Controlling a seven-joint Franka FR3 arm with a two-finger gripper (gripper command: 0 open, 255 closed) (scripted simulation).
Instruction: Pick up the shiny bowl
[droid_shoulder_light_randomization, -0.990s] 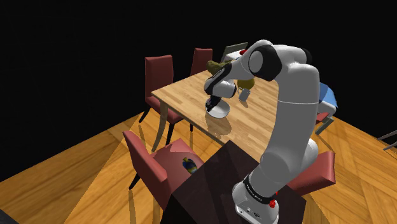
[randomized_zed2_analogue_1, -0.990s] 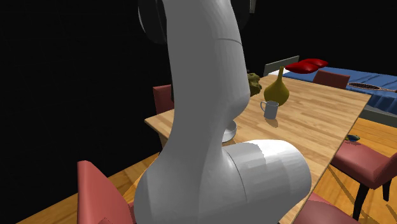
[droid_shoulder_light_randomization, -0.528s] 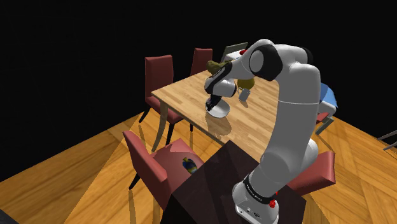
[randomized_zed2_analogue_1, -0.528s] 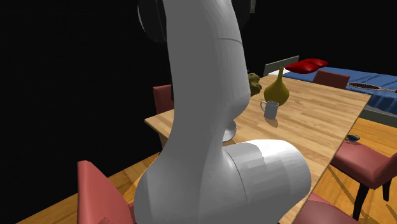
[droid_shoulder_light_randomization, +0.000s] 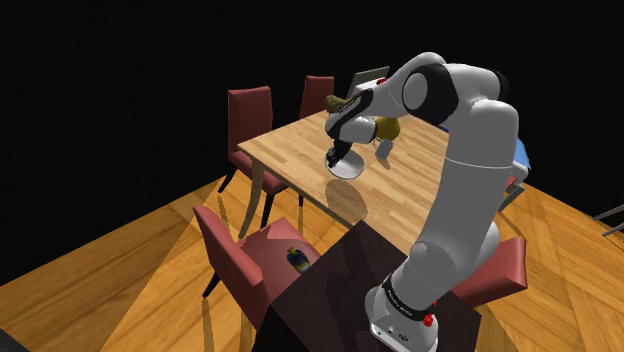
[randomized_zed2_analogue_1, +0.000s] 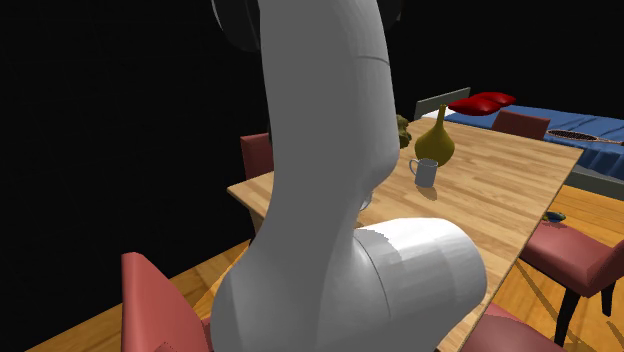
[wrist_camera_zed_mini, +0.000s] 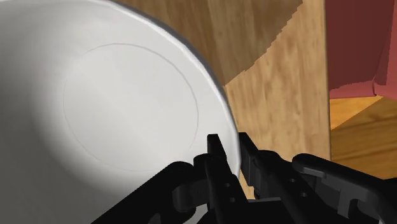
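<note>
We see the white arm (droid_shoulder_light_randomization: 462, 170) bent over the wooden dining table (droid_shoulder_light_randomization: 290, 150), with a dark red chair (droid_shoulder_light_randomization: 250, 112) at the table's edge on the shoulder view's left. On the table stand a yellow vase (randomized_zed2_analogue_1: 436, 143) and, just beside it, a grey mug (randomized_zed2_analogue_1: 426, 172). The pale grey bowl (wrist_camera_zed_mini: 114, 108) hangs from the gripper (wrist_camera_zed_mini: 228, 151), its shadow lying apart from it on the tabletop. The 2 fingers (wrist_camera_zed_mini: 215, 156) pinch the bowl's rim, 1 inside and 1 outside.
</note>
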